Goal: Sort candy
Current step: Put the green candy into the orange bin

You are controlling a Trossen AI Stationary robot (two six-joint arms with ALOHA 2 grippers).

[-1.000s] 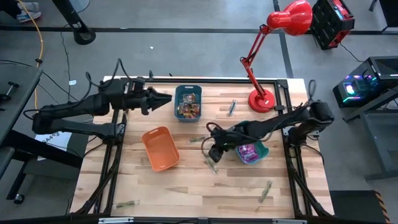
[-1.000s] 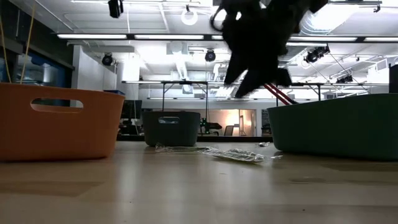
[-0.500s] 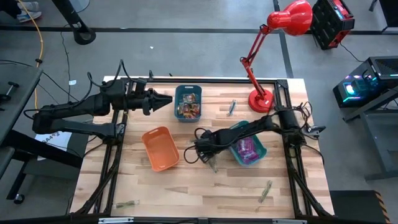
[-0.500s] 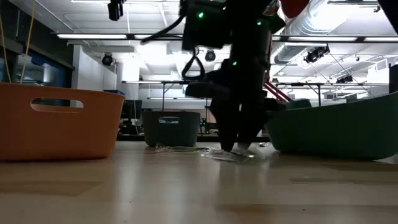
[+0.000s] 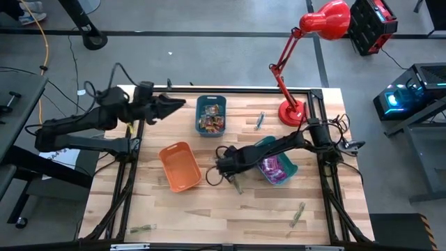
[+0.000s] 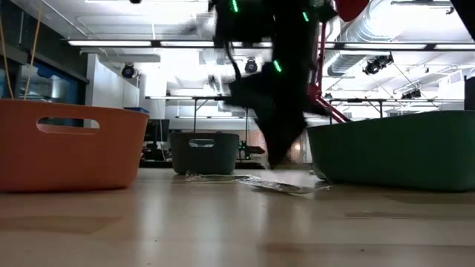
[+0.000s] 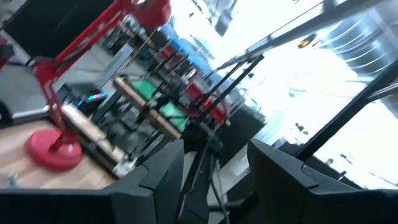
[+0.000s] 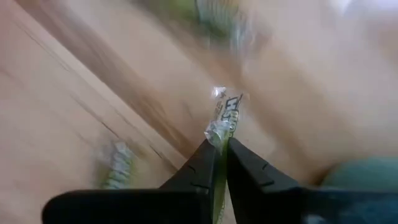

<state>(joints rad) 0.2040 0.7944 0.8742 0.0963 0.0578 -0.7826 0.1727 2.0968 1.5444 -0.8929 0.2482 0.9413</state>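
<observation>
worktop [image 5: 209, 216] mid-frame: right pincer [image 8: 221, 152] just clamped shut on a greenish stick candy [image 8: 227, 118], pick made; left pincer [image 5: 178, 104] open upper left.

right gripper [image 8: 221, 149]: jaws closed on green stick candy [image 8: 225, 118], low over the table | left gripper [image 5: 180, 104]: drawn back, raised
</observation>
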